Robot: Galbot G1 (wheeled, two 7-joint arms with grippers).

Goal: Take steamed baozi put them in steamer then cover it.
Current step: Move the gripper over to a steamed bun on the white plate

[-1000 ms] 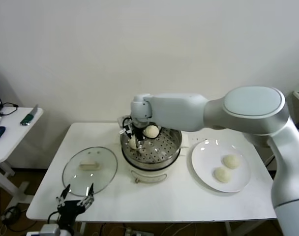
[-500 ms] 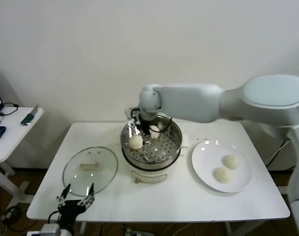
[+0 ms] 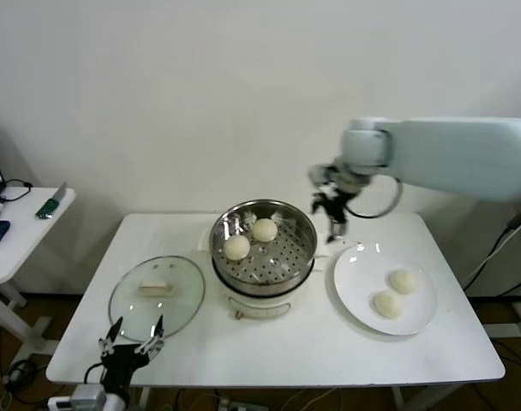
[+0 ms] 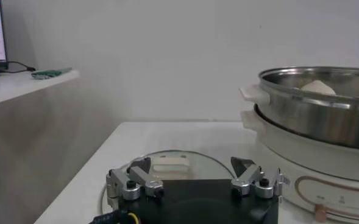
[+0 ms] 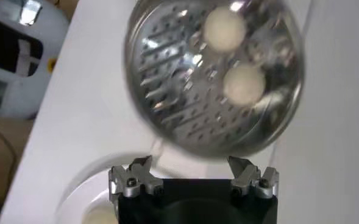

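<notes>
**Two buns in, two to go: right gripper in the air between steamer and plate**

Head view shows the right gripper [image 3: 332, 208] in the air beside the steamer [image 3: 305, 244], above the gap between its rim and the white plate [image 3: 350, 282]. Its jaws are spread wide and nothing sits between them; the right wrist view confirms this, with both fingertips [image 5: 140, 168] apart and bare over the white table. That empty, open stance, placed on the plate side of the steamer, suits a reach for another bun rather than a delivery.

Inside the steamer, two baozi lie on the steel floor: one toward the back [image 3: 264, 229] and one nearer the glass lid's side [image 3: 236, 247], close together but not touching. They sit off to one side, which leaves bare floor for more. On the plate beside the steamer, two further baozi [image 3: 403, 281] and [image 3: 387, 304] wait just apart from each other, so by my reckoning the loading is about half done.

The glass lid [image 3: 156, 295] lies flat on the table [image 3: 312, 347] on the steamer's other side, handle up, within easy reach of the left gripper [image 3: 132, 345]. That one is parked at the table's near edge in front of the lid, jaws also spread and empty.
</notes>
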